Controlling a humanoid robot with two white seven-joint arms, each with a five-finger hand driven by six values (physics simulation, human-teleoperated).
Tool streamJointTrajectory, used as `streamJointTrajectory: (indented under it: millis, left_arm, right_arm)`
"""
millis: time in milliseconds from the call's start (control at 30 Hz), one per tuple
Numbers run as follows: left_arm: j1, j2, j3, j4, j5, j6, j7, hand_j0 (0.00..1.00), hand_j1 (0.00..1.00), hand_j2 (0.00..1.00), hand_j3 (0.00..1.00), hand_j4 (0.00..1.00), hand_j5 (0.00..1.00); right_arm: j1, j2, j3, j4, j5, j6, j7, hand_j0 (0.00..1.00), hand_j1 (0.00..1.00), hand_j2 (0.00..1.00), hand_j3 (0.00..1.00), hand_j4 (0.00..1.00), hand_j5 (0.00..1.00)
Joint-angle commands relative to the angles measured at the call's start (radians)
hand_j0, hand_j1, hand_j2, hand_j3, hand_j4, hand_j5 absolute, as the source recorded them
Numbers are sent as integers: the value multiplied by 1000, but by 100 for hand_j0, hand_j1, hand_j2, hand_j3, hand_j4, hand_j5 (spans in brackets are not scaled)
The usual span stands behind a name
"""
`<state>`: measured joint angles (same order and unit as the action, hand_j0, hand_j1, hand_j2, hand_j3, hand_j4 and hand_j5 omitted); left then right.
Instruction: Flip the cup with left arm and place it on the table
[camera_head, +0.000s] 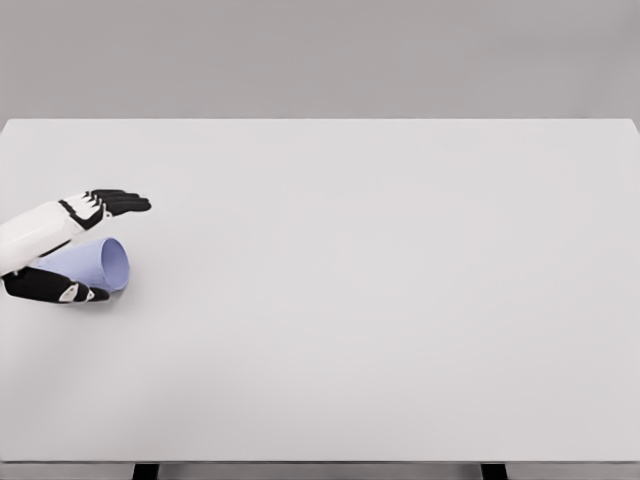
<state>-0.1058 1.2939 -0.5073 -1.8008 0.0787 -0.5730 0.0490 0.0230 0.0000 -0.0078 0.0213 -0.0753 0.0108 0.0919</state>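
A pale lavender cup (98, 262) lies on its side at the far left of the white table (380, 300), its open mouth facing right. My left hand (124, 250) reaches in from the left edge and brackets the cup. The black fingers (120, 203) stretch out straight above and beyond the cup, with a gap between them and its wall. The thumb (68, 291) lies along the cup's near side. The palm hides the cup's base. The fingers are extended, not curled around the cup. My right arm does not show.
The table's left edge runs close beside the hand, and its near edge lies along the bottom of the view, with two dark legs (146, 471) under it. A grey wall stands behind the table.
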Motion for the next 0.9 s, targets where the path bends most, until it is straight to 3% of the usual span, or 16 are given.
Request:
streamJointTrajectory:
  millis: [0, 100, 200, 333, 567, 867]
  left_arm:
    - [0, 5, -3, 0, 98, 79, -12, 100, 100, 100, 100, 100, 100]
    - [2, 2, -3, 0, 165, 197, -20, 100, 100, 100, 100, 100, 100]
    - [0, 1, -3, 0, 194, 308, -107, 100, 100, 100, 100, 100, 100]
    - [2, -1, -5, 0, 228, 332, -144, 100, 100, 100, 100, 100, 100]
    - [0, -10, -11, 0, 246, 482, -181, 100, 100, 100, 100, 100, 100]
    - [-12, -31, -11, 0, 246, 559, -185, 100, 100, 100, 100, 100, 100]
  right_arm:
    - [0, 0, 0, 0, 0, 0, 0, 100, 100, 100, 100, 100, 100]
    - [0, 0, 0, 0, 0, 0, 0, 100, 100, 100, 100, 100, 100]
    - [0, 0, 0, 0, 0, 0, 0, 100, 100, 100, 100, 100, 100]
    - [0, 0, 0, 0, 0, 0, 0, 100, 100, 100, 100, 100, 100]
    - [0, 0, 0, 0, 0, 0, 0, 100, 100, 100, 100, 100, 100]
    - [0, 0, 0, 0, 0, 0, 0, 100, 100, 100, 100, 100, 100]
